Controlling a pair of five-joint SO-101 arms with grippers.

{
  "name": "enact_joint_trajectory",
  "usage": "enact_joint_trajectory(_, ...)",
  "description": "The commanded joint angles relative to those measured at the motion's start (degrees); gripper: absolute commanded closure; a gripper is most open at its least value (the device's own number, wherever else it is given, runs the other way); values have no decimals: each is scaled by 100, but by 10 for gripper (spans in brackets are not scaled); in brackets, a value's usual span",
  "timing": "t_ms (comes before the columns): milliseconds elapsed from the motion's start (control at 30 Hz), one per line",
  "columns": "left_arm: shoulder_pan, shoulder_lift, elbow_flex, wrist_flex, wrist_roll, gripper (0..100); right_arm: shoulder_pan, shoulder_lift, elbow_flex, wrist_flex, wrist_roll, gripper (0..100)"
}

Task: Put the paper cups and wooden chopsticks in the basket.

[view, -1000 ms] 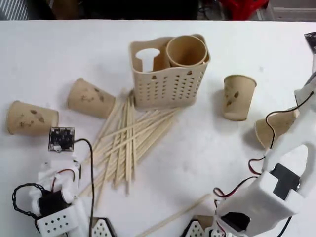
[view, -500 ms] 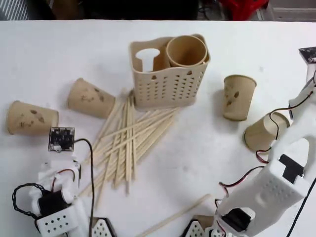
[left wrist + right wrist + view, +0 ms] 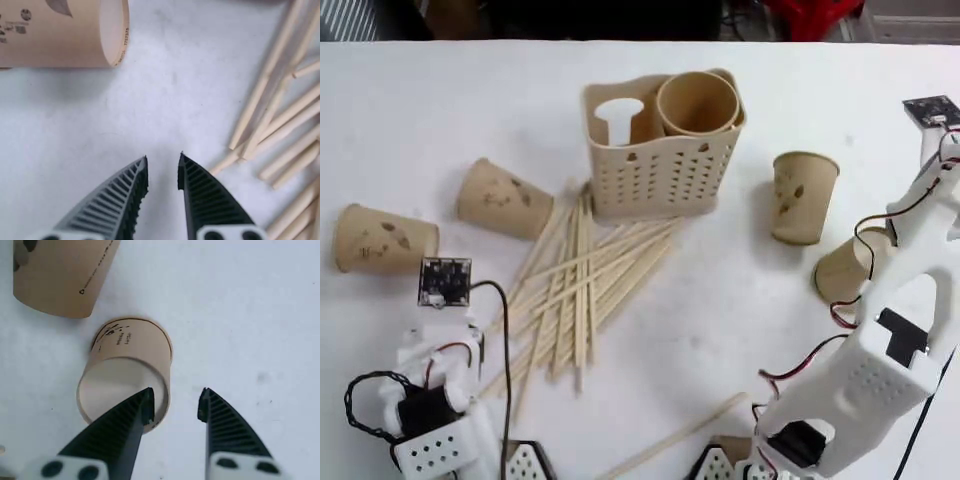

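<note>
1 tan paper cup point(image 3: 832, 272) stands upside down at lower right of the high view. Its base faces the right claw point(image 3: 175, 395) and its long axis runs away from it. That claw is open: 1 finger point(image 3: 135, 415) sits over the base, the other outside the wall, base edge betw. them. Right arm is nearer by far. Farther up is a 2nd cup point(image 3: 803, 197), then the beige perforated plastic basket point(image 3: 665, 170) at upper centre. Left claw point(image 3: 162, 160), lower left, is open beside the pale wooden chopsticks point(image 3: 585, 275).

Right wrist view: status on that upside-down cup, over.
Right gripper open, jaws straddling base edge of upside-down cup. Left gripper open over bare table. Another cup close beside.
</note>
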Motion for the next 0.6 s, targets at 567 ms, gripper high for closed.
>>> enact_joint_trajectory(567,-22,22,0,35,-70,884,857,1341,-1160,-945,26,843)
